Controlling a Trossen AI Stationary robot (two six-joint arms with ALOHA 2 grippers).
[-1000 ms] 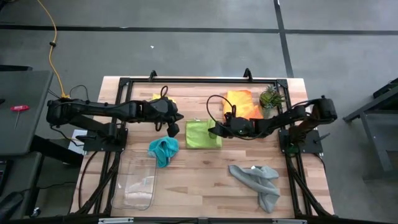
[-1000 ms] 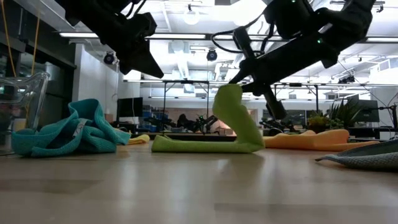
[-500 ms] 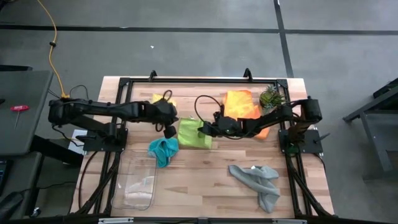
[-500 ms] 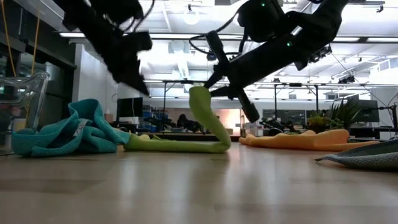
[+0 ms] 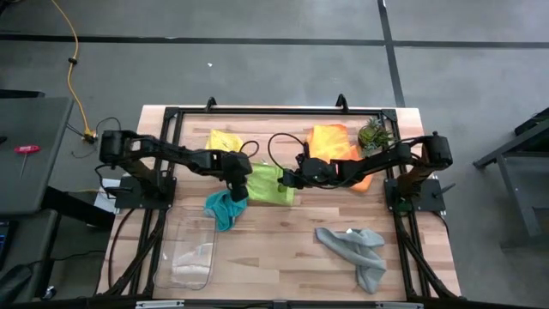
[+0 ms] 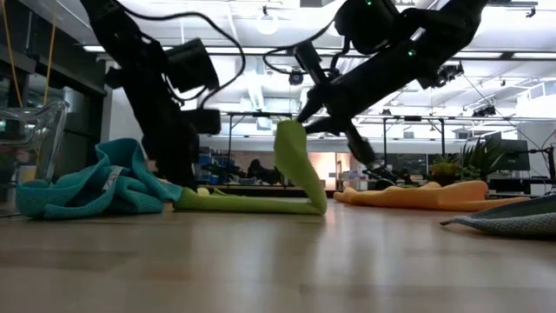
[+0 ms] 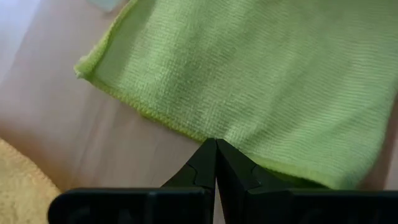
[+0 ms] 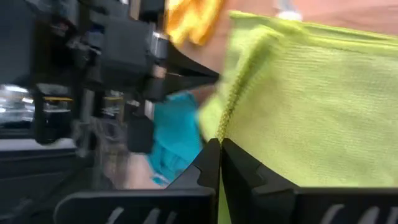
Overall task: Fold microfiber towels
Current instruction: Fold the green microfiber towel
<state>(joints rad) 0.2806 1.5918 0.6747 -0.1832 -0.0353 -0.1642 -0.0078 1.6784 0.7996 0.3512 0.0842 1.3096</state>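
The lime green towel (image 5: 268, 184) lies mid-table with its right edge raised (image 6: 292, 139). My right gripper (image 5: 286, 180) is shut on that raised edge. My left gripper (image 5: 241, 190) is shut, its tips down at the towel's left edge (image 7: 186, 127). Untouched on the wood lie a crumpled teal towel (image 5: 225, 209) near the left gripper, a yellow towel (image 5: 225, 140) at the far left, an orange towel (image 5: 334, 142) at the far right and a grey towel (image 5: 356, 251) at the near right. My left gripper sets its shut fingertips (image 7: 208, 163) on the green towel's left hem (image 7: 186, 127), coming steeply from above. That edge lies flat on the table. My right gripper pinches the towel's right hem (image 8: 229, 115) between its two fingers, slanting down from the table's right. The held edge (image 6: 292, 139) stands lifted and curls over; the rest of the towel (image 6: 243, 203) lies on the table.
A clear plastic tray (image 5: 190, 253) stands at the near left, seen at the left edge (image 6: 30, 130) of the low view. A small spiky plant (image 5: 373, 135) stands at the far right beside the orange towel. Bare wood shows between the teal and grey towels.
My left gripper has come down and tipped steeply, landing at the green towel's left edge. My right gripper has drawn the towel's lifted right edge toward the table's left, and the whole towel has slid left along the wood.
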